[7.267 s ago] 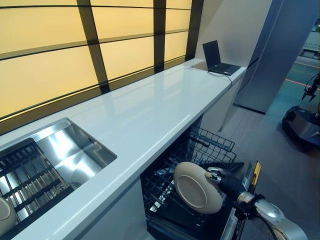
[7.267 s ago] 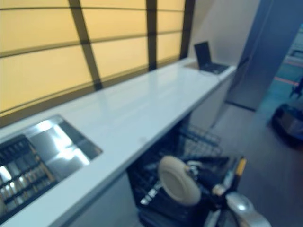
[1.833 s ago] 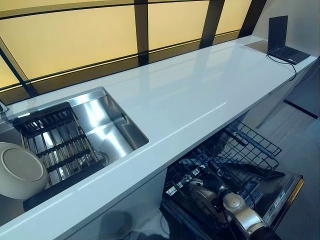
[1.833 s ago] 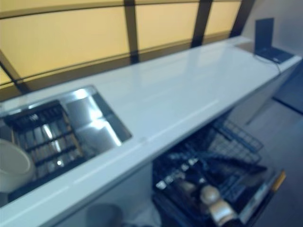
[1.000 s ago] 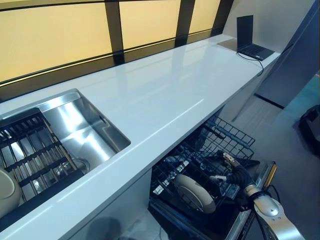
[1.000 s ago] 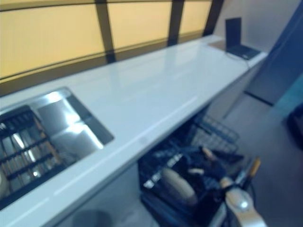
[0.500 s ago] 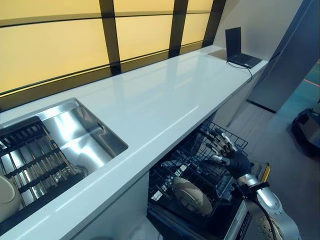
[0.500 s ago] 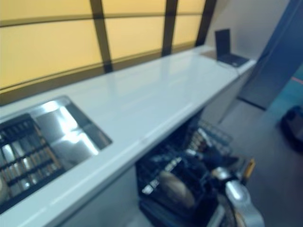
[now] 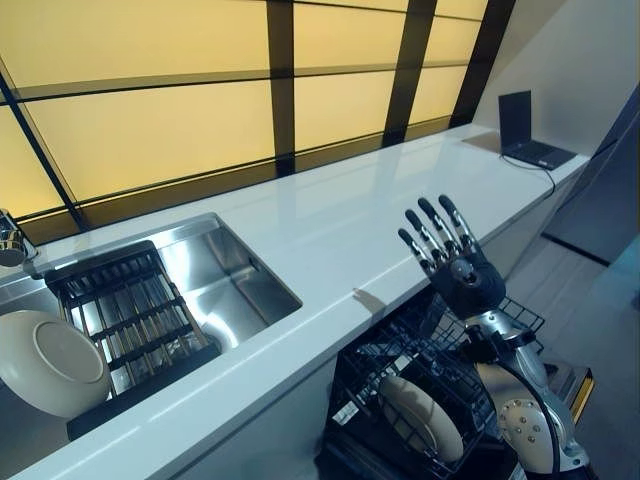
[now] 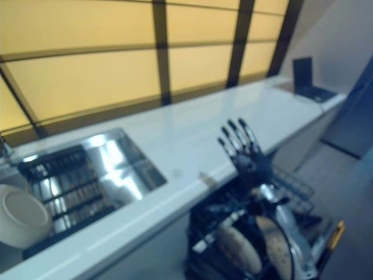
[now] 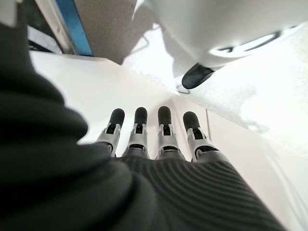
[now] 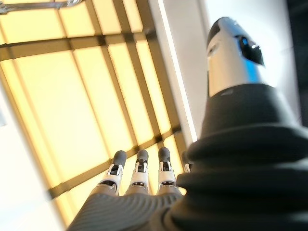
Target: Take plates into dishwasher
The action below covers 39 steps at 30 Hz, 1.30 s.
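A cream plate [image 9: 420,418] stands on edge in the lower dishwasher rack [image 9: 372,358], under the counter's front edge. A second cream plate [image 9: 45,362] leans in the black drying rack [image 9: 120,300] in the sink. My right hand [image 9: 458,268] is raised above the dishwasher rack at counter height, fingers straight and spread, holding nothing. Its wrist view shows the same straight fingers [image 12: 139,171] against the yellow window panels. My left hand [image 11: 163,132] shows only in its own wrist view, fingers straight over a white surface, empty.
A long white countertop [image 9: 340,215] runs to the right, with a steel sink [image 9: 235,270] at its left and an open laptop [image 9: 532,128] at its far end. A tap [image 9: 10,240] stands at the sink's far left. Yellow window panels back the counter.
My right hand has lifted out of the dishwasher rack up to counter height, now open. The plate stays in the rack. The camera has turned left, so more of the sink shows.
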Tool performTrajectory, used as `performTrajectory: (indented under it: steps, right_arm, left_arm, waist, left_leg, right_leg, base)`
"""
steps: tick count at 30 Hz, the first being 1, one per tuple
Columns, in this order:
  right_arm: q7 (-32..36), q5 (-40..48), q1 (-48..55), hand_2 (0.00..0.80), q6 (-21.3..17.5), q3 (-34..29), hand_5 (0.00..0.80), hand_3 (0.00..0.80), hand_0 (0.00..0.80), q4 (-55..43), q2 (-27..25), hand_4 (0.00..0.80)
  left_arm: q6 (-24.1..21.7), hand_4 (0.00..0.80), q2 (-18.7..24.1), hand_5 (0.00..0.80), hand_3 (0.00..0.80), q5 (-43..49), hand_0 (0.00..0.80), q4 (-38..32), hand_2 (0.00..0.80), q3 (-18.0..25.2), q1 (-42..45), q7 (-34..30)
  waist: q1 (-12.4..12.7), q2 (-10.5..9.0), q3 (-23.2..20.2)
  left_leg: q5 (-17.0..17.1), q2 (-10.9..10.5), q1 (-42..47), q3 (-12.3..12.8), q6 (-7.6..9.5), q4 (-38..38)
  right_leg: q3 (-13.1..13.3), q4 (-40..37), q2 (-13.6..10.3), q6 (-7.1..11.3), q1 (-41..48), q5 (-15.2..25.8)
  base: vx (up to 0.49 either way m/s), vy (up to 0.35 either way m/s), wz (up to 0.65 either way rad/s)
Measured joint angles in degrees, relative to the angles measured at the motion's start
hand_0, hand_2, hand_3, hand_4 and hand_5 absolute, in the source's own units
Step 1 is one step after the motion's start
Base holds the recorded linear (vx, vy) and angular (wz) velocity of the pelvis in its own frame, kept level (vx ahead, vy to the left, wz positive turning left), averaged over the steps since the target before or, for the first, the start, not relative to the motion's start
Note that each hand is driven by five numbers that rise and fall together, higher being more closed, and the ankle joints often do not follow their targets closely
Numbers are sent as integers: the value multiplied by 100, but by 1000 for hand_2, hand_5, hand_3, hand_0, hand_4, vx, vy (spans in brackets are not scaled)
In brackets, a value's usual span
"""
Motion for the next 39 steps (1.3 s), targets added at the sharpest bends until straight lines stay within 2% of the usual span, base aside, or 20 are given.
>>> performTrajectory:
  steps: [3,6,8,10,11,12,14,15,16,18,20,22,24,25,26,27,28,33,37,39]
  right_arm:
    - [88,-362,-97,0,-24,8,0,0,0,-15,1,0]
    - [149,-906,-185,0,-25,49,0,0,0,-14,-4,0]
    - [201,-1197,-218,0,-32,94,0,0,0,-14,-50,0]
    - [191,-1282,-227,0,-45,260,0,0,0,10,-204,0]
    - [194,-1311,-224,0,-46,323,0,0,0,50,-297,0]
    - [175,-1316,-249,0,-46,345,0,0,0,79,-339,0]
    - [103,-1307,-548,0,-45,426,0,0,0,211,-548,0]
    - [2,-1296,-746,0,-51,425,0,0,0,318,-717,0]
    - [-27,-1291,-787,0,-52,424,0,0,0,357,-777,0]
    - [-201,-1245,-812,0,-53,432,0,0,0,536,-842,0]
    - [-294,-1250,-815,0,-53,488,0,0,0,577,-832,0]
    - [-340,-1266,-815,0,-53,491,0,0,0,642,-836,0]
    - [-491,-1455,-814,0,-42,486,0,0,0,709,-857,0]
    - [-542,-1603,-811,0,-12,479,0,0,0,715,-907,0]
    - [-563,-1702,-814,0,-10,477,0,0,0,740,-953,0]
    - [-579,-1837,-839,0,-8,478,0,0,0,815,-1049,0]
    - [-575,-1909,-893,0,-9,478,0,0,0,935,-1137,0]
    - [-464,-2635,-1059,0,-48,478,0,0,0,1278,-1487,0]
    - [-467,-4121,-1121,0,-360,481,0,0,0,1266,-1908,0]
    - [-470,-4860,-1203,0,-480,516,0,0,0,1199,-2331,0]
  left_arm:
    - [0,0,-3,0,0,-20,0,128,0,157,-36,29]
    - [-2,0,13,0,0,-32,0,194,0,142,-82,20]
    - [39,0,6,0,0,-33,0,243,0,91,-58,9]
    - [127,0,23,0,0,-75,0,234,0,83,-1,16]
    - [159,0,52,0,0,-81,0,220,0,99,55,27]
    - [161,0,79,0,0,-82,0,220,0,103,83,30]
    - [164,0,234,0,0,-81,0,229,0,152,224,47]
    - [163,0,304,0,0,-79,0,302,0,153,277,52]
    - [163,0,334,0,0,-79,0,334,0,153,290,52]
    - [138,0,402,0,0,-69,0,464,0,153,343,98]
    - [135,0,413,0,0,-66,0,475,0,151,387,150]
    - [133,0,415,0,0,-62,0,472,0,148,412,149]
    - [136,0,390,0,0,-50,0,468,0,148,430,139]
    - [140,0,391,0,0,-3,0,450,0,149,446,124]
    - [141,0,418,0,0,22,0,442,0,151,447,119]
    - [139,0,398,0,0,43,0,407,0,149,426,107]
    - [136,0,380,0,0,41,0,338,0,149,429,67]
    - [143,0,286,0,0,37,0,260,0,355,502,-50]
    - [147,0,195,0,0,36,0,-38,0,380,520,-56]
    - [161,0,176,0,0,39,0,-138,0,376,484,-55]
  waist:
    - [65,-37,-155]
    - [84,-49,-186]
    - [190,-48,-249]
    - [195,40,-225]
    - [188,80,-217]
    - [214,85,-217]
    - [225,98,-231]
    - [212,82,-241]
    - [205,78,-244]
    - [149,-5,-296]
    - [43,-53,-327]
    - [32,-89,-351]
    - [10,-189,-402]
    - [-8,-270,-436]
    - [-10,-365,-459]
    - [-7,-337,-431]
    - [13,-268,-385]
    - [57,-194,-317]
    - [65,-156,-289]
    - [67,-136,-275]
  left_leg:
    - [-105,-34,-11,-6,117,34]
    - [-120,-107,-60,-78,279,44]
    - [-125,-221,-100,-304,456,54]
    - [-62,-331,-41,-669,618,-17]
    - [-23,-361,32,-831,674,-97]
    - [-18,-379,79,-937,689,-134]
    - [9,-417,123,-1183,730,-207]
    - [22,-503,161,-1376,747,-273]
    - [30,-540,194,-1437,757,-306]
    - [58,-748,401,-1811,802,-443]
    - [65,-835,489,-2113,812,-511]
    - [38,-867,524,-2254,770,-514]
    - [-29,-955,543,-2721,666,-506]
    - [-80,-1013,587,-2967,545,-469]
    - [-94,-1092,611,-3095,441,-446]
    - [-159,-1064,592,-3158,355,-315]
    - [-237,-990,582,-3108,300,-244]
    - [-361,-607,609,-3120,64,-320]
    - [-374,-475,728,-3111,20,-451]
    - [-355,-413,688,-2983,-7,-462]
  right_leg:
    - [2,702,-156,-4,-281,1]
    - [97,1856,-403,-75,-769,56]
    - [554,2718,-525,-185,-1214,406]
    - [984,3505,-527,-243,-1593,1066]
    - [1125,3638,-504,-133,-1657,943]
    - [1147,3580,-463,-88,-1666,802]
    - [1182,2741,-250,1,-1644,458]
    - [1220,1825,-120,80,-1590,389]
    - [1229,1507,-79,83,-1551,390]
    - [1407,518,124,109,-1457,412]
    - [1457,204,301,95,-1502,432]
    - [1519,64,404,105,-1564,493]
    - [1820,-259,554,99,-1500,530]
    - [2005,-322,544,102,-1206,522]
    - [2145,-379,515,-51,-1028,715]
    - [2163,-374,572,-314,-926,847]
    - [2164,-379,662,-379,-849,836]
    - [1899,-595,968,-566,-641,780]
    - [1680,-604,1037,-708,-470,670]
    - [1521,-610,1033,-718,-450,627]
  base:
    - [137,234,14]
    - [143,246,50]
    - [158,165,71]
    - [154,-16,89]
    - [138,-104,80]
    - [210,-177,80]
    - [228,-167,71]
    - [184,-104,63]
    - [268,-103,92]
    - [202,-50,94]
    - [127,-26,90]
    - [153,-60,77]
    - [144,-130,107]
    - [100,-165,108]
    - [87,-190,109]
    - [81,-192,85]
    - [85,-207,60]
    - [75,-264,18]
    - [33,-186,23]
    - [21,-196,40]
